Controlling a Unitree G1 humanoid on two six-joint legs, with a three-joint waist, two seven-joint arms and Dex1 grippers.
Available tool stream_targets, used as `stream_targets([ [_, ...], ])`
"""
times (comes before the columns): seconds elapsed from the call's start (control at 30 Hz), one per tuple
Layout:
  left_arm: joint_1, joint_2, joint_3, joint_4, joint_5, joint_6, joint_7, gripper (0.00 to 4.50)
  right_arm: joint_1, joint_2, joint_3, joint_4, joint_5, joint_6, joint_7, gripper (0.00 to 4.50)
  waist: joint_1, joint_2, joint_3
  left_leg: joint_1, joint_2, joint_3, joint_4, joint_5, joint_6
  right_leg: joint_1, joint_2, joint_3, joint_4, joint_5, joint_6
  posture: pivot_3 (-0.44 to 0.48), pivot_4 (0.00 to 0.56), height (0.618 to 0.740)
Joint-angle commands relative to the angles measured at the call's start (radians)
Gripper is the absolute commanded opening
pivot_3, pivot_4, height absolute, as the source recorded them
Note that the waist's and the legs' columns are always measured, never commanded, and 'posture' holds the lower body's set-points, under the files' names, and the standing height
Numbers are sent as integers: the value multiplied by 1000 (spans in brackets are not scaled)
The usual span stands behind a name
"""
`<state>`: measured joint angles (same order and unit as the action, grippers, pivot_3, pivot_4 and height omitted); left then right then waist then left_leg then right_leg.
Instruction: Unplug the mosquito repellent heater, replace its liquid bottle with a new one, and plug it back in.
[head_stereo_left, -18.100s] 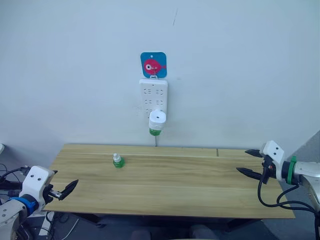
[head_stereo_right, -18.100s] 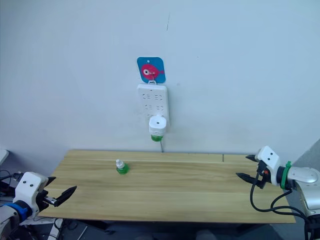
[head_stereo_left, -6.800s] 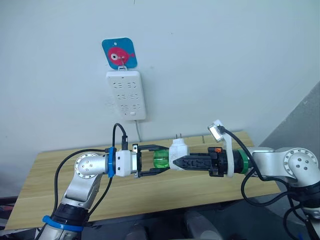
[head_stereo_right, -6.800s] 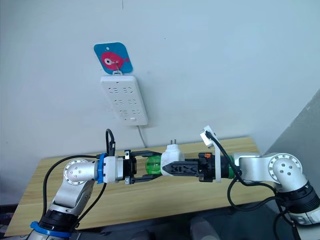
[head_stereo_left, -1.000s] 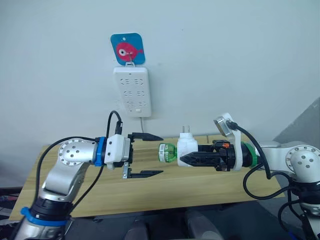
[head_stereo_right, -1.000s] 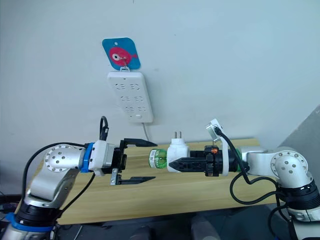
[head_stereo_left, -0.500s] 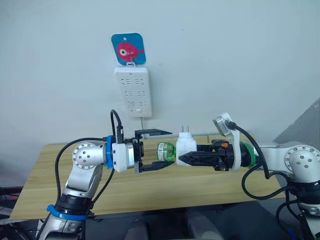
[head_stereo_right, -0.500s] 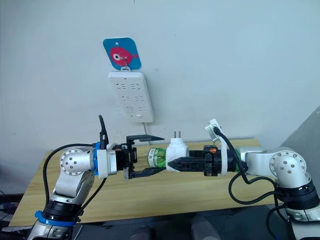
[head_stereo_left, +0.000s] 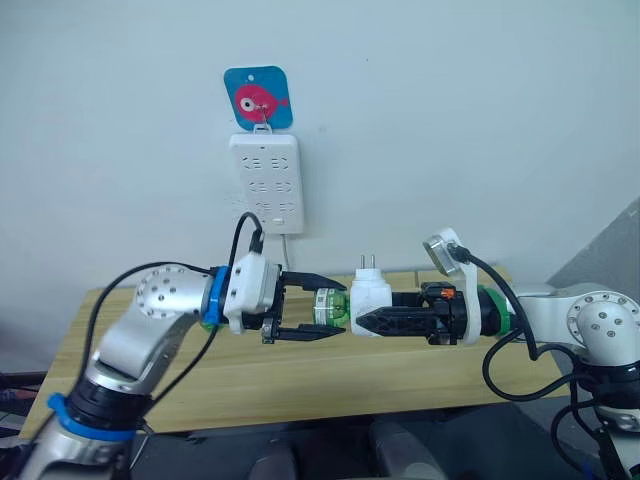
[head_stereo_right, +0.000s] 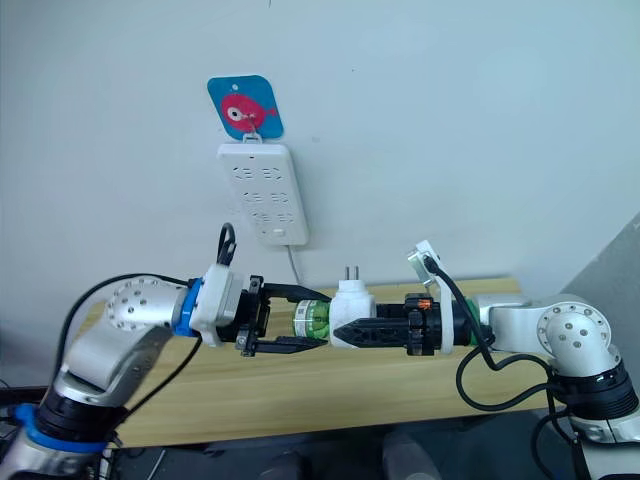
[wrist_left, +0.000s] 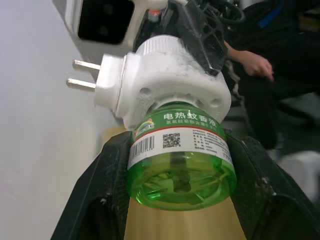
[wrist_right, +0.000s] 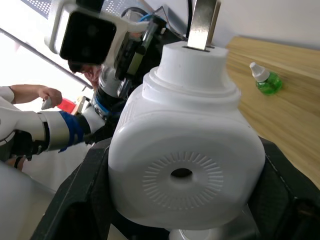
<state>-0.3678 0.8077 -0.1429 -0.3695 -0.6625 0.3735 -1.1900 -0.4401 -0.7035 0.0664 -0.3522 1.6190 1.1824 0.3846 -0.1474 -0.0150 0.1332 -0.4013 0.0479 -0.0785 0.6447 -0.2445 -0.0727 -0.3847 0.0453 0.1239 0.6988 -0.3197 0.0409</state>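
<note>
Above table (head_stereo_left: 330, 375): heater (head_stereo_left: 369, 303) clamped in right claw (head_stereo_left: 366, 320).

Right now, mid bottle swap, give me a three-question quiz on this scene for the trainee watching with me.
1. True or false: the mosquito repellent heater is plugged into the power strip.
2. What does the left gripper have its fingers around?
A. the heater's two pins
B. the green bottle fitted in the heater
C. the power strip's cable
3. Fill in: the spare bottle stands on the ____.

Key
1. False. The right gripper holds it in the air over the table, pins bare.
2. B. One finger lies on each side of the bottle.
3. Table.
</note>
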Motion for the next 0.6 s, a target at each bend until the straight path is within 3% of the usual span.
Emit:
stream_targets([
  [0.03, -68, 89, 49, 35, -146, 354, 56, 2273, -5, -28, -32, -32, -31, 1, 46, 3059, 0, 0, 0, 0, 0, 0, 0, 0, 0, 0, 0, 0, 0, 0, 0, -127, 93, 740],
  [0.3, -143, 112, 98, 118, -356, 695, 121, 2273, 1, -33, -34, -62, -99, -11, 104, 3059, 0, 0, 0, 0, 0, 0, -1, 0, 0, -1, 0, -1, 0, 0, 0, -133, 94, 740],
  [0.4, -132, 105, 113, 133, -370, 701, 129, 2273, 3, -34, -34, -65, -104, -15, 112, 3059, 1, 0, 0, 0, 0, 0, -1, 0, 0, -1, 0, 0, 0, 0, 0, -134, 94, 740],
  [0.6, -67, 94, 105, 68, -315, 562, 96, 2273, 3, -26, -34, -63, -100, -19, 107, 3059, 2, 0, 0, 0, 0, 0, -1, 0, 0, -1, 0, 0, 0, 0, -1, -134, 94, 740],
])
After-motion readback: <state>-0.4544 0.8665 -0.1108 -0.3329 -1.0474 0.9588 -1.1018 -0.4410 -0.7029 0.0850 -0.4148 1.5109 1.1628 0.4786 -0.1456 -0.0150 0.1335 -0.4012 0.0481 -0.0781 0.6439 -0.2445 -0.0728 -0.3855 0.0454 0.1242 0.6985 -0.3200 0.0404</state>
